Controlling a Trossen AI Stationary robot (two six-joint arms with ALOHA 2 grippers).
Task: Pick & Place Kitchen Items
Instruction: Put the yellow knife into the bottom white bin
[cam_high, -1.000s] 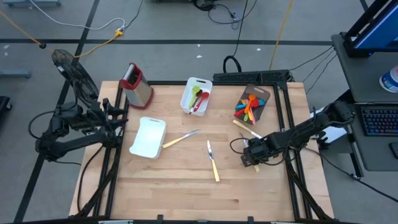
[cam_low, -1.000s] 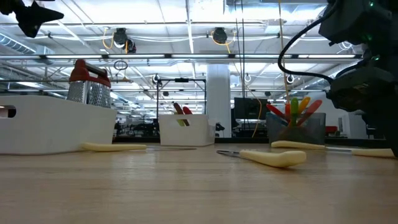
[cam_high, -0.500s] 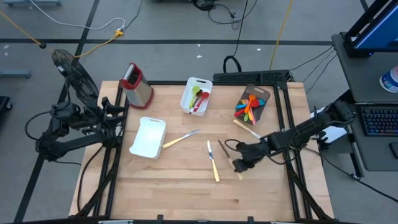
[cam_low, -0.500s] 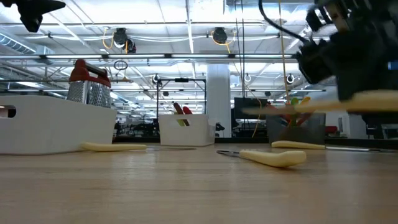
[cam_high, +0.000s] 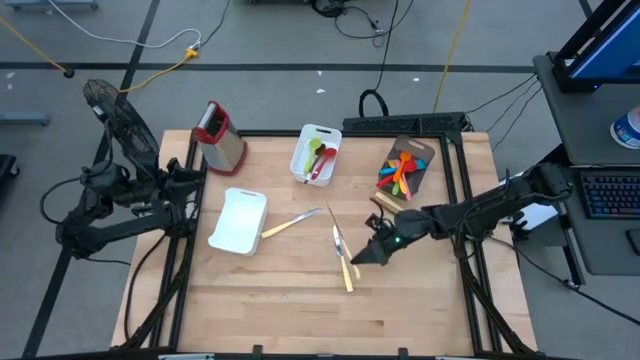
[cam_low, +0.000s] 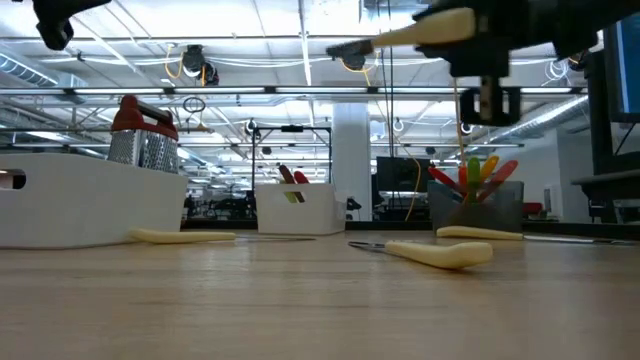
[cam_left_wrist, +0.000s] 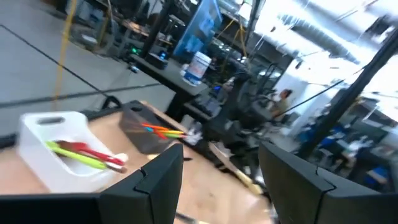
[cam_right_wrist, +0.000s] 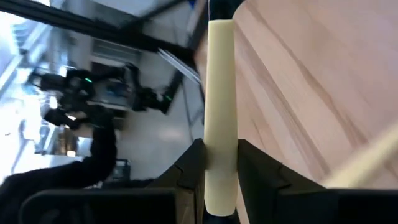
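My right gripper (cam_high: 378, 250) hangs over the table's middle, shut on a cream-handled metal utensil (cam_low: 440, 27), high above the board in the low view. A cream-handled knife (cam_high: 343, 262) lies flat on the table just beside it; another cream-handled piece (cam_high: 290, 222) lies next to the empty white tray (cam_high: 238, 220). A second white tray (cam_high: 316, 152) holds red and green utensils. A dark holder (cam_high: 405, 165) holds several colourful utensils. My left gripper (cam_high: 190, 185) waits open at the table's left edge. My right gripper pinches the utensil's cream handle (cam_right_wrist: 221, 134) between its two fingers (cam_right_wrist: 189, 171), which lie across the handle. The utensil is lifted clear of the table and lies nearly level, its metal end (cam_low: 348, 48) sticking out to one side.
A metal box grater with a red top (cam_high: 220, 137) stands at the far left. A pale-handled utensil (cam_high: 395, 207) lies near the dark holder. Bare board lies along the table's near edge (cam_high: 330, 320).
My right gripper has risen from the table at the right and gone toward the table's left, carrying the cream-handled utensil. The utensil has been lifted clear of the board and now sits much higher.
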